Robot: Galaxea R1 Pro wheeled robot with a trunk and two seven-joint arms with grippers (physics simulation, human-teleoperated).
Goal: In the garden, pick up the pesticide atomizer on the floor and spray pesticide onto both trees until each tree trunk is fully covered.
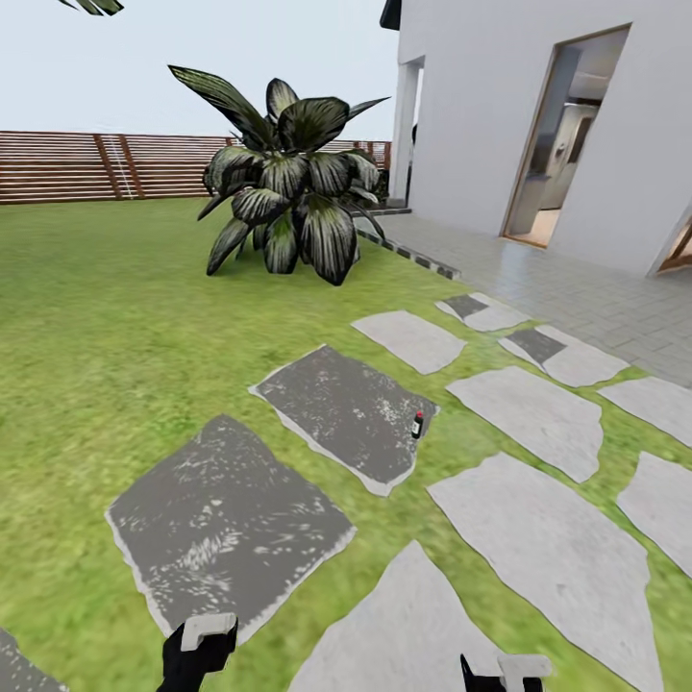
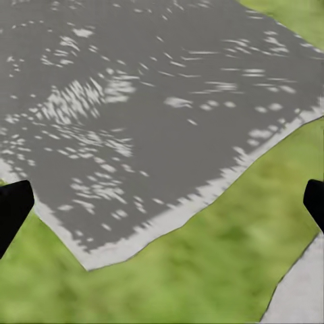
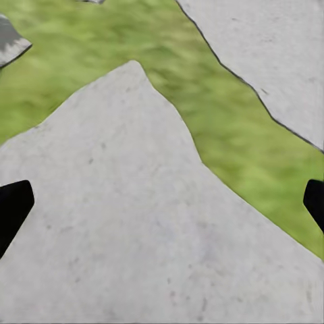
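The pesticide atomizer point(image 1: 417, 425), a tiny black bottle with a reddish top, stands upright at the right edge of a dark grey stepping stone point(image 1: 346, 408) on the grass floor point(image 1: 115, 327), well ahead of both arms. My left gripper point(image 1: 197, 646) hangs at the bottom edge of the head view over another dark stone point(image 2: 135, 108), and the left wrist view has its black fingertips point(image 2: 12, 206) far apart, open and empty. Over a pale stone point(image 3: 121, 223) my right gripper point(image 1: 505, 673) is open too. The trees are out of view but for a few leaves at the top left of the head view.
A large broad-leaved dark plant point(image 1: 288, 192) grows on the lawn ahead. Behind it runs a brown slat fence point(image 1: 86, 165). The white house point(image 1: 509, 106) with an open doorway point(image 1: 562, 144) and a tiled patio point(image 1: 577, 288) stands at the right. Pale stepping stones point(image 1: 538, 538) spread to the right.
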